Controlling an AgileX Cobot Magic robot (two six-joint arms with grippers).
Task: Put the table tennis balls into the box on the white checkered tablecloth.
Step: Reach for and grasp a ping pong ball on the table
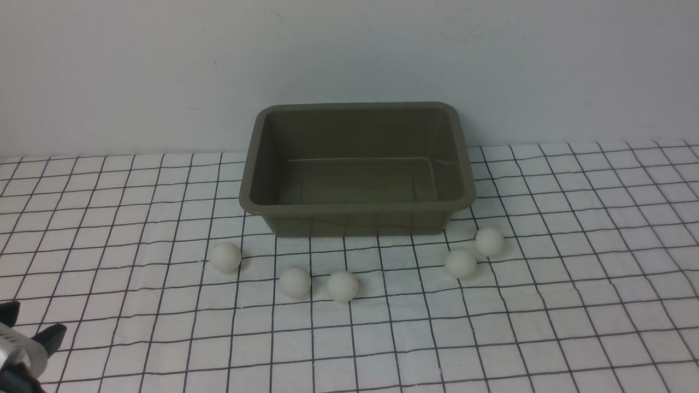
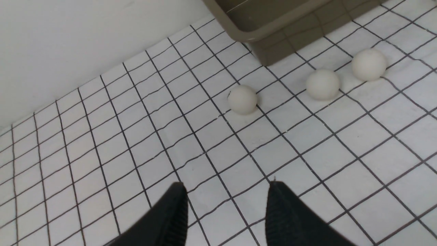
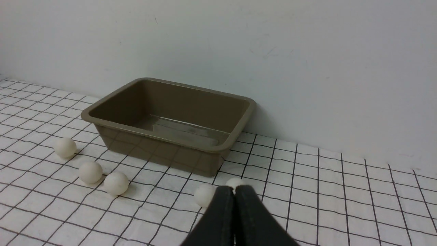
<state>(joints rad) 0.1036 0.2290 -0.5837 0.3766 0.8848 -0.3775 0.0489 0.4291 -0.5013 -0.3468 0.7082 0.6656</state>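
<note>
Five table tennis balls [image 1: 342,285] lie loose on the white checkered tablecloth [image 1: 546,338], at six o'clock of the empty box [image 1: 355,207]. My left gripper [image 1: 33,322], at eight o'clock, has its jaws apart and empty, ready, I judge, for a first pick. My right gripper [image 3: 234,188] is pressed together, moving.

The box [image 1: 357,222], centre of the front view, is plain olive-grey. The cloth [image 1: 573,305] across the lower half is white with a thin black grid. The five balls [image 1: 225,257] below the box are plain off-white. The wall [image 1: 136,71] above is pale grey-white. The left gripper [image 2: 226,191] and right gripper [image 3: 234,191] are black.
</note>
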